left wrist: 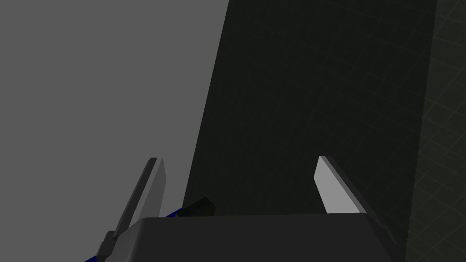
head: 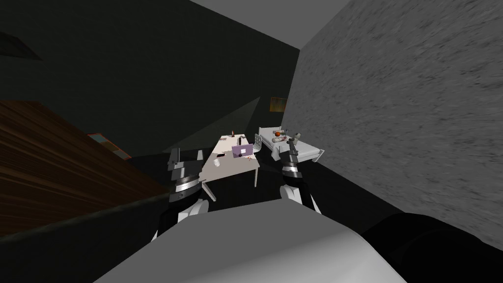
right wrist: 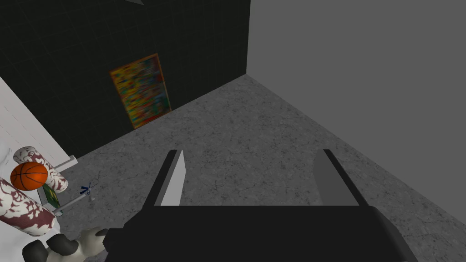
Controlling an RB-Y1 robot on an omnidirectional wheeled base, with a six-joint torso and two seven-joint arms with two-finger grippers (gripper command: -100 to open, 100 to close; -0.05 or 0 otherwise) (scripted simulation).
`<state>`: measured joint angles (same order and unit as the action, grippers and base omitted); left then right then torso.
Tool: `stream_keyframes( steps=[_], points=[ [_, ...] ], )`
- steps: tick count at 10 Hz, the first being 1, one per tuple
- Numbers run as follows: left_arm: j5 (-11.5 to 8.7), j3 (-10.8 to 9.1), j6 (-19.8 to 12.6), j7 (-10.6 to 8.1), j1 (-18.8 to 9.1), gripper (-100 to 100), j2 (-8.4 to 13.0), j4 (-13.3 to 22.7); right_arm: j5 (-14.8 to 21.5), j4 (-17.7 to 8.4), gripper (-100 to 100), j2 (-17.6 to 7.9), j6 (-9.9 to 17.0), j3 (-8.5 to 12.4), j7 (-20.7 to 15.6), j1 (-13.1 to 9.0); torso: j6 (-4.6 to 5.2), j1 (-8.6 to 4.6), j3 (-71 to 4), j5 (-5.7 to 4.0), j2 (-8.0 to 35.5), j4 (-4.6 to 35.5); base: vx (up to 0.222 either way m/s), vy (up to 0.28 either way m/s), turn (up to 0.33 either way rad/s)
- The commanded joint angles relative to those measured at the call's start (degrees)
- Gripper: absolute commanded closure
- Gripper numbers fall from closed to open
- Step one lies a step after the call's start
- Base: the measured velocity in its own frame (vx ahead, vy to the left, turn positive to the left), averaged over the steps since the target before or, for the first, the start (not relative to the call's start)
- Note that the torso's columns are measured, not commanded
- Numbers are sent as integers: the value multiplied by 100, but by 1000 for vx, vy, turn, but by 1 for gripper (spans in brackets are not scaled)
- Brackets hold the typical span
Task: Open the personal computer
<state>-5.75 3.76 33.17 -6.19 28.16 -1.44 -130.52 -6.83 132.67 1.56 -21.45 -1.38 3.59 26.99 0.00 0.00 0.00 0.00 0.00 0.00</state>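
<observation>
We're standing well back in a dim room. The grey speckled wall (head: 403,108) runs along past the right claw (right wrist: 251,151), whose two blades stand wide apart with nothing between them. Just off that claw's side lies the white bed (head: 308,150), carrying patterned bolsters (right wrist: 22,214) and an orange basketball (right wrist: 28,176). The left claw (left wrist: 237,158) is spread just as wide and is empty too.

Ahead of both claws, between them and well out of reach, stands the white table (head: 231,168), with a white chair (head: 257,141) on its bed side. And there's our target: the personal computer (head: 242,150) sits on the tabletop, a touch nearer the right claw's line than the left's. It shows a purple panel that seems to stand upright, so the lid may be raised already, but from this far off we can't say for sure.

How will it handle? We judge it light, stiff and thin, with a smooth lid that thin blades could slip on and a screen that won't forgive a hard pinch. The place to take it is the middle of the lid's free edge, opposite the hinge, lifting gently. The base may slide or tip up, so the other claw could steady it. First, though, we need to close the distance.
</observation>
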Motion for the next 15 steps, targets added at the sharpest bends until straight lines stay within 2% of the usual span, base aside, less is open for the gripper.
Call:
stream_keyframes(
  steps=[1, 9, 10, 12, 15],
  points=[
    [0, 0, 0, 0, 0, 0, 0, 0, 0, 0, 0, 0, 0, 0, 0, 0, 0, 0, -467, 0, 232, 235, 0, 0, 0],
    [0, 0, 1, 0, 0, 0, 0, -2, 0, 2, 0, 0, -1, 0, 0, 0, 0, 0, -7073, 0, 3539, 3537, 0, 0, 0],
    [-29, -8, -41, -17, -36, -100, 235, 39, 0, 2, 0, 0, -1, 0, 0, 0, 0, 0, -7919, 0, 3962, 3960, 21, -21, 7],
    [-95, -26, -136, -56, -120, -100, 561, 133, 0, -1, 0, 1, 0, 0, 0, 1, 0, -11, -8429, -3, 4203, 4204, 27, -63, 14],
    [-255, -70, -361, -149, -317, -100, 979, 351, 0, -1, 0, 1, 0, -1, 0, 1, 0, -3, -8460, -1, 4223, 4226, 56, -96, 20]
  ],
)
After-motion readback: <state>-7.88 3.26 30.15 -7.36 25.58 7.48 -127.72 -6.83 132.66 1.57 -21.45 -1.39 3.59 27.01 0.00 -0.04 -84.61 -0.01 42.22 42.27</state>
